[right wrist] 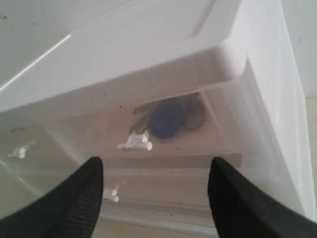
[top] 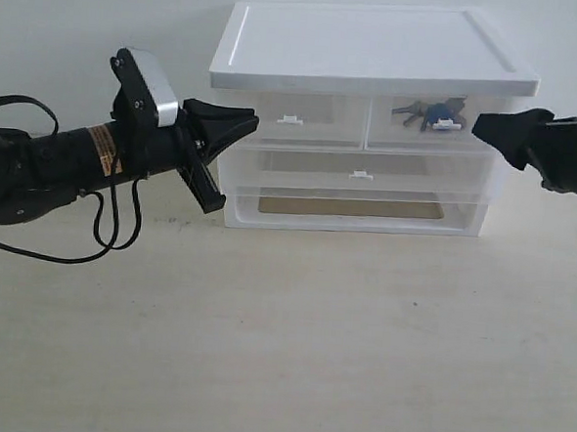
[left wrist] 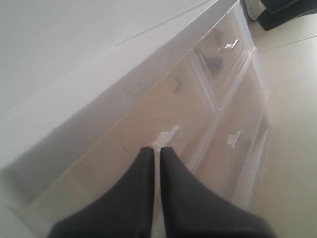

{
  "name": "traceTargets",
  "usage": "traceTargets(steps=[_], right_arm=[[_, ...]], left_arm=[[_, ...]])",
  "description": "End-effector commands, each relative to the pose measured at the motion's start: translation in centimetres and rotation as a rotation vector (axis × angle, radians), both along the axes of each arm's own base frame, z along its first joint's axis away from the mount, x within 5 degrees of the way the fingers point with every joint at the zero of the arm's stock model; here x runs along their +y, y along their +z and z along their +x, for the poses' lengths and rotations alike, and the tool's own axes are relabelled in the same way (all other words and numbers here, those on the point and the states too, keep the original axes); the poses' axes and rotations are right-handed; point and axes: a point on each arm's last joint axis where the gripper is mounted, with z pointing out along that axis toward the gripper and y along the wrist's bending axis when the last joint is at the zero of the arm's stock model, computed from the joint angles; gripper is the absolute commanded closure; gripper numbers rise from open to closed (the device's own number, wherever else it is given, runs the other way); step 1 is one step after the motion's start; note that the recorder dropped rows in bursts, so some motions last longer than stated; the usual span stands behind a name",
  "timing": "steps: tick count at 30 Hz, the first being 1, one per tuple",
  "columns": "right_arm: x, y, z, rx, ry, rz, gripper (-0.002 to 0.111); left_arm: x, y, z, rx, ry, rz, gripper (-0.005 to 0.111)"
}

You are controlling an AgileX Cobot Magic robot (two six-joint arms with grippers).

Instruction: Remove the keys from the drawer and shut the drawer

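- Though shut away behind clear plastic, the keys (top: 432,114) show through: grey metal bunch, blue oval fob, whitish cap. In the right wrist view they (right wrist: 166,118) are blurred.
- keys lie inside the drawer (top: 396,134), top row, right half of the white cabinet (top: 377,50); the drawer front looks flush with its left twin (top: 304,129), so closed.
- drawer is see-through with a small white tab handle (top: 449,125), also seen in the right wrist view (right wrist: 134,144).
- right gripper (top: 480,125) is at the cabinet's right end, level with the drawer; its fingers are spread wide (right wrist: 156,162) and hold nothing.
- left gripper (top: 247,125) is at the cabinet's left front corner; its fingers are pressed almost together (left wrist: 157,148) and hold nothing. The tips are close to the twin's tab, contact unclear.
- surface: pale cream table (top: 280,353), matte and faintly scuffed. A plain white wall (top: 86,8) is behind.
- counts: one cabinet, one bunch of keys, two arms and two half-width drawers. One wide drawer (top: 362,167) sits under them, so three white tabs in all. The lowest clear level is unclear as a drawer.
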Motion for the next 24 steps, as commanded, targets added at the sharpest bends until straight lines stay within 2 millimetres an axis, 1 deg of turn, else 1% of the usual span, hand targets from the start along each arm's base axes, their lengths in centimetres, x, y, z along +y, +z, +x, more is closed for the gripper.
traceTargets(steps=[1,5,8,12,14,24], right_arm=[[0.4,-0.3,2.1,0.071,0.081,0.114,0.053],[0.9,-0.6,3.2,0.078,0.115,0.168,0.053],[1.6,-1.1,4.0,0.095,0.129,0.17,0.053],[2.9,-1.2,4.6,0.094,0.158,0.167,0.053],[3.1,-1.2,4.8,0.099,0.156,0.159,0.053],[3.2,-1.0,4.8,0.082,0.172,0.168,0.053]], left_arm=[[-0.1,0.2,0.1,-0.006,0.005,-0.001,0.102],[-0.1,0.2,0.1,-0.006,0.005,-0.001,0.102],[-0.1,0.2,0.1,-0.006,0.005,-0.001,0.102],[-0.1,0.2,0.1,-0.006,0.005,-0.001,0.102],[-0.1,0.2,0.1,-0.004,0.006,0.0,0.102],[-0.1,0.1,0.1,0.001,0.01,0.007,0.102]])
